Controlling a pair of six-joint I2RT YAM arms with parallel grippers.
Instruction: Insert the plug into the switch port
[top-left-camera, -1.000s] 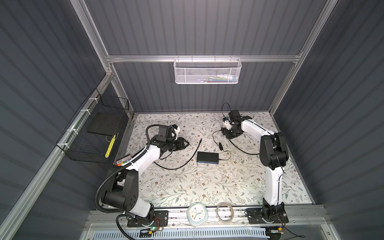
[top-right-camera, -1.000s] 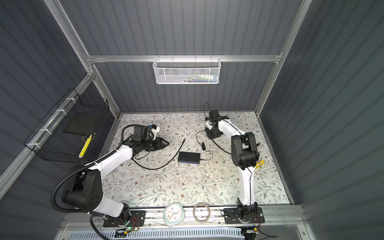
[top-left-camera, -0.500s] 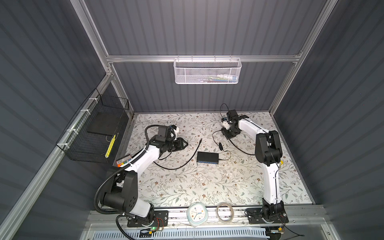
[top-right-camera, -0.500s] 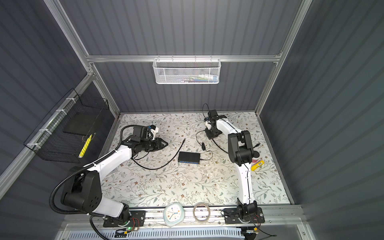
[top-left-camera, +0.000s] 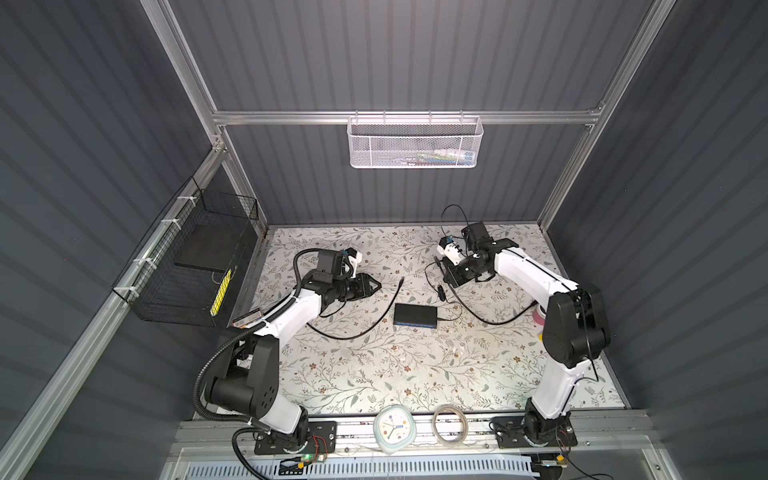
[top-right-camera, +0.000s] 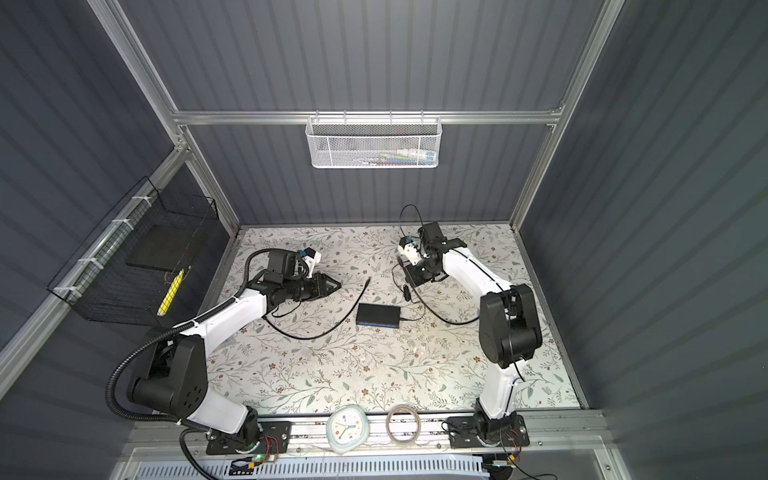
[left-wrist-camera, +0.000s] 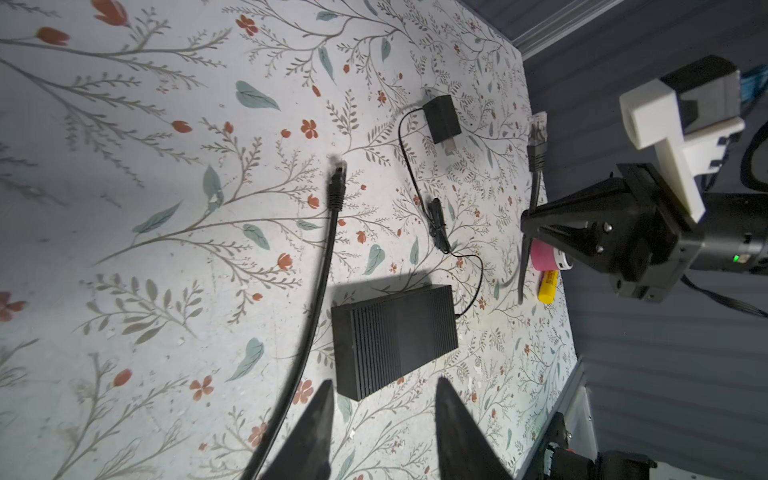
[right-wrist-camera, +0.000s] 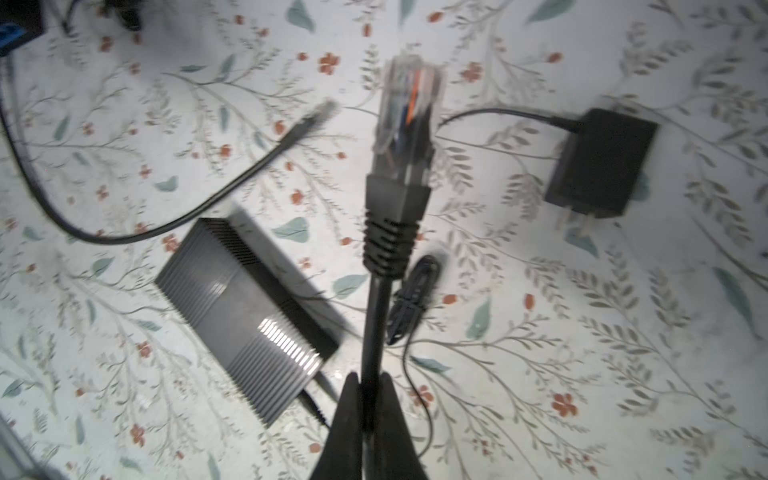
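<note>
My right gripper (right-wrist-camera: 365, 382) is shut on a black cable just behind its clear plug (right-wrist-camera: 409, 104), which sticks out past the fingertips above the table. In both top views this gripper (top-left-camera: 444, 272) (top-right-camera: 406, 272) is at the back right, apart from the switch. The switch (top-left-camera: 415, 314) (top-right-camera: 379, 314) is a flat black box with a blue strip along its near side. It lies mid-table, and its port cannot be made out. My left gripper (left-wrist-camera: 384, 386) (top-left-camera: 377, 286) is open and empty, left of the switch (left-wrist-camera: 395, 332).
A second plug (top-left-camera: 401, 281) (left-wrist-camera: 337, 170) on a black cable lies left of the switch. A black power adapter (right-wrist-camera: 598, 162) lies beside it; its thin cord (left-wrist-camera: 436, 224) runs to the switch. Pink (left-wrist-camera: 544, 255) and yellow (left-wrist-camera: 547, 286) items lie at the right edge. A clock (top-left-camera: 392, 428) and a tape ring (top-left-camera: 450, 424) lie at the front.
My right gripper has closed on the cable behind the plug, and its elbow swung left and then back right. The left arm has hardly moved.
</note>
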